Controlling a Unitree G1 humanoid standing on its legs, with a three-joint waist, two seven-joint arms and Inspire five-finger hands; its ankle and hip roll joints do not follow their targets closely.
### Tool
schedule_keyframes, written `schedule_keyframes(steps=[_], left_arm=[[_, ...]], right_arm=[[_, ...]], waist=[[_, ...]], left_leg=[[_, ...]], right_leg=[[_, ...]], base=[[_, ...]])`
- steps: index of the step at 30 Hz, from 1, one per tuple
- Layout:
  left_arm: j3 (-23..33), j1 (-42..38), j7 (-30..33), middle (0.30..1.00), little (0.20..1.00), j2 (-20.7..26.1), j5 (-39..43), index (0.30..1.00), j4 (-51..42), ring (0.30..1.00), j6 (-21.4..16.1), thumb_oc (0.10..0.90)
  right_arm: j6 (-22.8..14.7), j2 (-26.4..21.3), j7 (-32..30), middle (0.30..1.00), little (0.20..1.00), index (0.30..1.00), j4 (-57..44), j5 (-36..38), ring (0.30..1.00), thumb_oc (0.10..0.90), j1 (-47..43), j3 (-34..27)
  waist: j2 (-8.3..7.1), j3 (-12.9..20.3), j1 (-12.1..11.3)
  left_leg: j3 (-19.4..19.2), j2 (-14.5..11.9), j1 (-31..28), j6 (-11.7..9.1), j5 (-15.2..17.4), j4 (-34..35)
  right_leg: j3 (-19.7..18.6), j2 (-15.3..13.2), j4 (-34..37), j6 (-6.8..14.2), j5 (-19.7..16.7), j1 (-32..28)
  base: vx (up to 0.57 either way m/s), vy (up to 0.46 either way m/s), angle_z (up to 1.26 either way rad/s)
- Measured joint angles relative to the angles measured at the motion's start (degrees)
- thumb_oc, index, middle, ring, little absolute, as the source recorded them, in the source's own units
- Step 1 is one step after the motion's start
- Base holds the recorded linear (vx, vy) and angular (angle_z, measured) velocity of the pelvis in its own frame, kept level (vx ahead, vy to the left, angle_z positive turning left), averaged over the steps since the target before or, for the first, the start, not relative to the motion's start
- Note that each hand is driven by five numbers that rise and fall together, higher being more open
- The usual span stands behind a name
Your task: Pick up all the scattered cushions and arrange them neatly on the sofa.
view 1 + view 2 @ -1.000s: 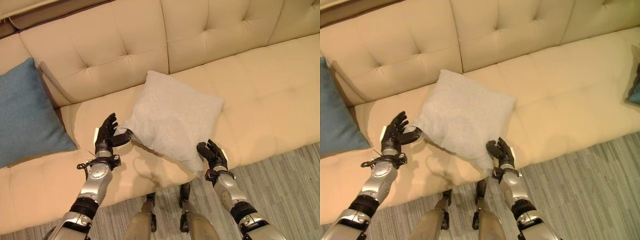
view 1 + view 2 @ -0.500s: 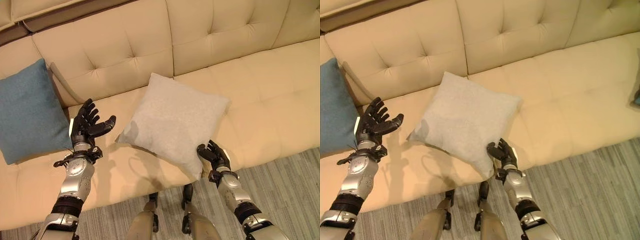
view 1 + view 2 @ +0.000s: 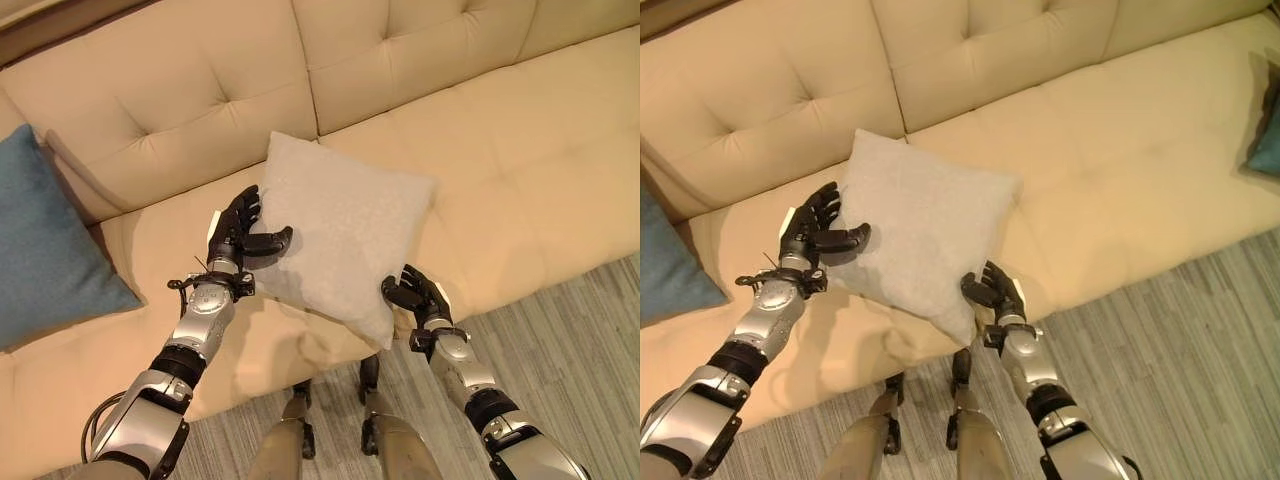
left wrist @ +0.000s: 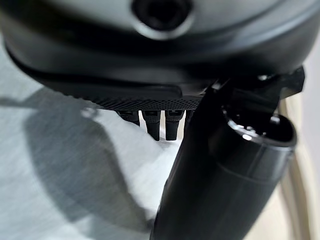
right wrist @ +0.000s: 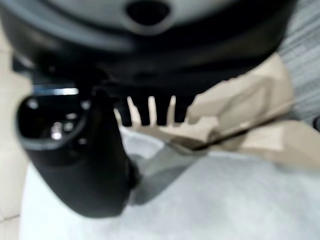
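White fabric of a cushion [image 3: 345, 232] lies tilted on the seat of a beige sofa [image 3: 520, 170], one corner hanging over the front edge. The left hand [image 3: 238, 236] rests against the cushion's left edge, fingers spread along its side and thumb lying across the top face, not yet pinching the edge between them. The right hand [image 3: 412, 295] is open at the near lower corner. So the cushion sits between the 2 hands, not yet held by either. A blue cushion [image 3: 45, 245] leans against the backrest well to the left, apart from both hands.
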State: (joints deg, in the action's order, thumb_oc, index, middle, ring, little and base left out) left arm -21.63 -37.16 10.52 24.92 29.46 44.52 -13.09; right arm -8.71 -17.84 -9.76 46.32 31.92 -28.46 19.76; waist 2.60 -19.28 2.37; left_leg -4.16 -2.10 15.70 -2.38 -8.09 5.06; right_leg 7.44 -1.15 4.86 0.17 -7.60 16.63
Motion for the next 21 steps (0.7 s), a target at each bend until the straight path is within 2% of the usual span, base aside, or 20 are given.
schedule_keyframes(steps=[2,3,4,5,6,14,21], left_arm=[[-0.4,0.1,0.0,0.900,0.900,-0.1,-1.6,0.900,0.6,0.900,0.3,0.800],[-0.3,0.2,0.0,0.561,0.561,-0.3,-2.8,0.561,0.6,0.561,0.4,0.574],[-0.1,0.3,0.0,0.300,0.300,-0.4,-3.1,0.300,0.5,0.300,0.4,0.400],[-0.2,0.5,0.0,0.300,0.300,-0.6,-3.8,0.300,0.4,0.300,0.4,0.400],[0.1,0.5,0.0,0.300,0.300,-0.6,-3.9,0.300,0.0,0.300,0.4,0.400],[5.8,5.9,0.5,0.300,0.300,-3.3,-3.6,0.300,-3.8,0.300,0.5,0.400],[6.5,15.7,0.5,0.300,0.300,-5.6,-1.3,0.300,-10.3,0.300,2.4,0.400]], right_arm=[[0.1,0.1,-0.4,0.900,0.900,0.900,0.0,0.1,0.900,0.800,-0.3,0.0],[0.1,0.2,-0.6,0.900,0.900,0.900,0.0,0.4,0.900,0.800,-0.4,-0.1],[0.1,0.2,-0.6,0.585,0.585,0.585,0.0,0.7,0.585,0.590,-0.4,0.0],[0.1,0.3,-0.6,0.585,0.585,0.585,0.0,0.7,0.585,0.590,-0.4,0.0],[0.1,0.5,-0.6,0.300,0.300,0.300,0.0,0.8,0.300,0.400,-0.4,0.0],[0.0,0.5,-2.0,0.300,0.300,0.300,-5.2,2.2,0.300,0.400,1.5,-1.3],[-0.2,0.5,-2.4,0.300,0.300,0.300,-11.1,0.1,0.300,0.400,5.8,-4.3]], waist=[[-0.53,-0.3,0.1],[-1.14,-0.7,0.0],[-1.34,-0.8,-0.1],[-1.57,-0.9,-0.2],[-1.69,-1.0,-0.2],[-1.84,-1.1,-1.1],[-1.83,-1.1,-1.6]], left_leg=[[-0.1,-0.1,0.1,0.0,0.0,0.0],[-0.1,-0.1,0.1,0.0,0.0,0.0],[-0.1,-0.1,0.1,0.0,0.0,0.0],[-0.1,0.0,0.1,0.0,0.0,0.0],[-0.1,0.0,0.1,0.0,0.0,0.0],[0.0,0.1,-0.3,0.0,0.0,0.0],[0.4,0.1,-3.6,0.0,0.0,0.0]], right_leg=[[-0.1,0.1,0.0,0.0,0.0,0.2],[-0.1,0.1,0.0,0.0,0.0,0.2],[-0.2,0.1,0.0,0.0,0.0,0.2],[-0.2,0.1,0.0,0.0,0.0,0.1],[-0.2,0.0,0.0,0.0,0.0,0.1],[-0.1,-0.1,0.1,0.0,-0.1,-0.3],[0.1,-0.1,0.3,0.5,0.3,-4.2]], base=[[0.00,0.005,-0.03],[0.00,0.000,0.00],[0.00,0.000,0.00],[0.00,0.000,0.00],[0.00,-0.017,0.04],[0.01,-0.030,0.01],[0.03,-0.056,0.06]])
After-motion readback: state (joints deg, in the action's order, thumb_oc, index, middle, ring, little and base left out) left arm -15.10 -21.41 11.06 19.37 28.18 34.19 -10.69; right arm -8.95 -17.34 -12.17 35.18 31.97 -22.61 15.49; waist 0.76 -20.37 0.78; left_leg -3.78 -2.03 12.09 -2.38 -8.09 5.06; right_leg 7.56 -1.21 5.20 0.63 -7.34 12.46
